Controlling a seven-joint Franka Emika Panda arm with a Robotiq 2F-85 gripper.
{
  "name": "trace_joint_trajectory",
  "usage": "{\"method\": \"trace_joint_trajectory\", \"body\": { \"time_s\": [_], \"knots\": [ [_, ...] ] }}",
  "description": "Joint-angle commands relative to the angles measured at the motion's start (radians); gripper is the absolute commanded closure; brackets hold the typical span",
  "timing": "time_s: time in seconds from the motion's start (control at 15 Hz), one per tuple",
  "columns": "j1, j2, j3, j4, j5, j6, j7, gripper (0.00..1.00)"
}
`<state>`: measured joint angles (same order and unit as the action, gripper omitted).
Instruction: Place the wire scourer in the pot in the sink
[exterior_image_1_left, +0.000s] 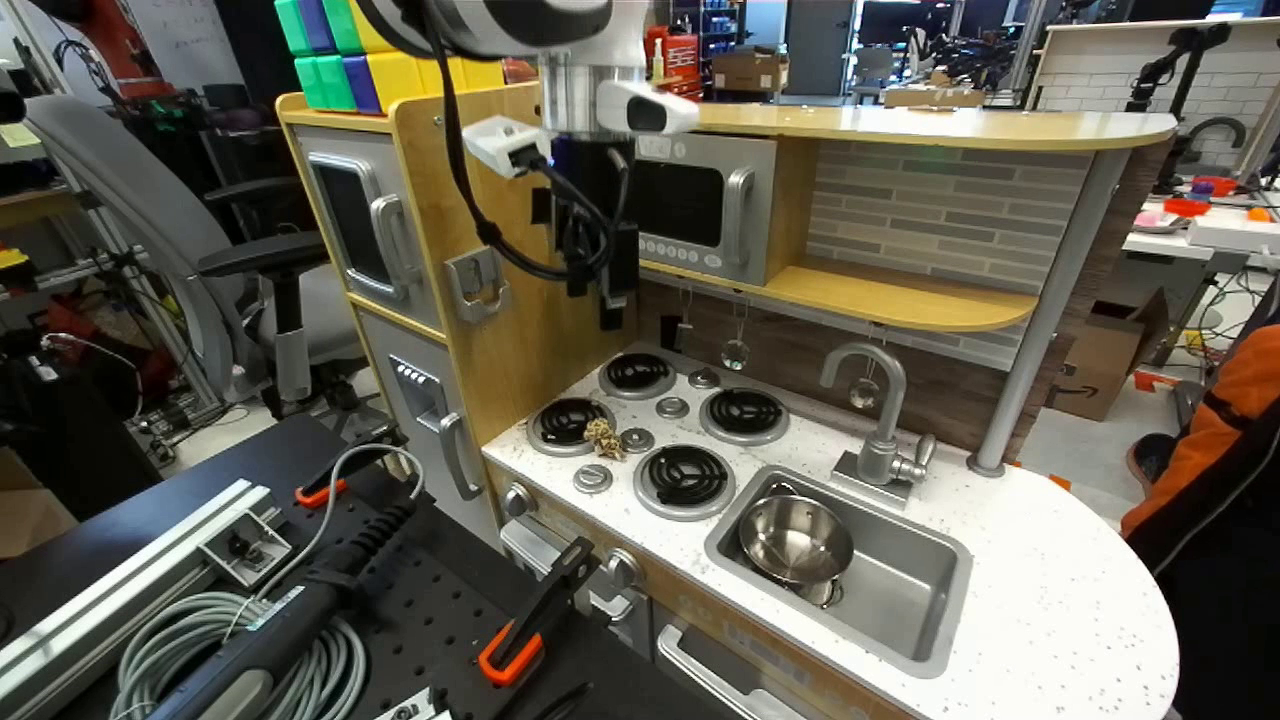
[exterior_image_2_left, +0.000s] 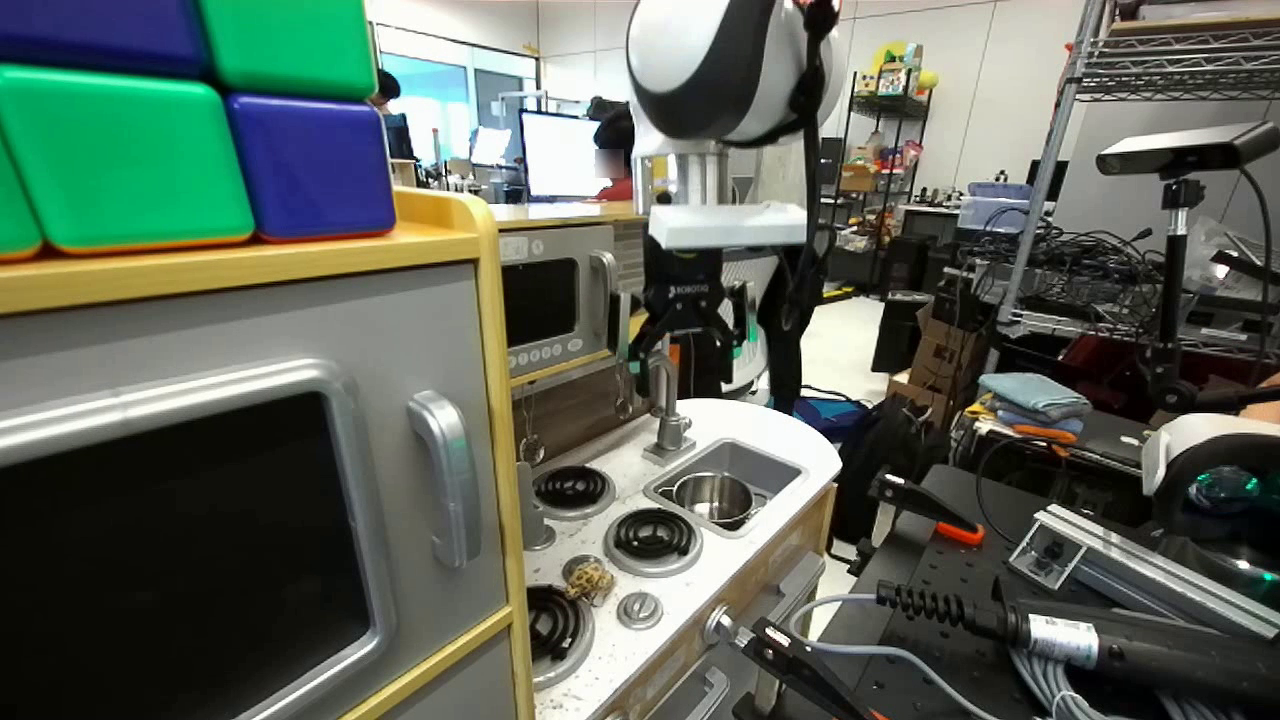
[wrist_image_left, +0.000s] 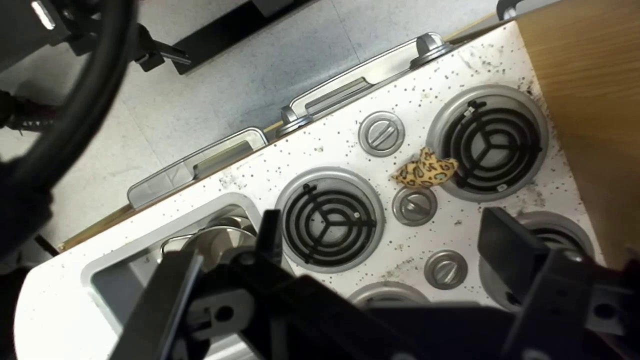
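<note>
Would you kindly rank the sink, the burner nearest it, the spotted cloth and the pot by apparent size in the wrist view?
1. Sink, even partly covered
2. Burner
3. Spotted cloth
Pot: left unranked, since the gripper hides part of it.

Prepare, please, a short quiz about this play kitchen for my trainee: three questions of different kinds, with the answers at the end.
1. True or false: the claw is open.
2. How many coil burners share the countertop with the leopard-print cloth?
3. Where is the metal pot? A) on a coil burner; B) in the claw; C) in the sink.

Key: 1. True. 2. Four. 3. C.
</note>
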<state>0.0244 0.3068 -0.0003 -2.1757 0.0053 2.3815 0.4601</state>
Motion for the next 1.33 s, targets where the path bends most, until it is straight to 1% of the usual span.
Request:
{"method": "trace_joint_trajectory", "body": {
  "time_s": [0.0, 0.13, 0.33, 0.53, 0.67, 0.87, 1.0, 1.27],
  "knots": [
    [0.049, 0.197, -0.048, 0.08, -0.019, 0.095, 0.09, 0.0],
    [0.054, 0.291, -0.044, 0.129, 0.031, 0.133, 0.077, 0.0],
    [0.07, 0.402, -0.039, 0.191, 0.057, 0.224, 0.053, 0.0],
    [0.078, 0.477, -0.019, 0.235, 0.094, 0.318, 0.022, 0.0],
    [0.079, 0.512, -0.004, 0.261, 0.121, 0.352, 0.004, 0.0],
    [0.071, 0.548, 0.026, 0.294, 0.167, 0.383, -0.024, 0.0],
    [0.074, 0.57, 0.032, 0.315, 0.187, 0.387, -0.034, 0.0],
    [0.099, 0.614, 0.009, 0.359, 0.186, 0.374, -0.016, 0.0]
  ]
}}
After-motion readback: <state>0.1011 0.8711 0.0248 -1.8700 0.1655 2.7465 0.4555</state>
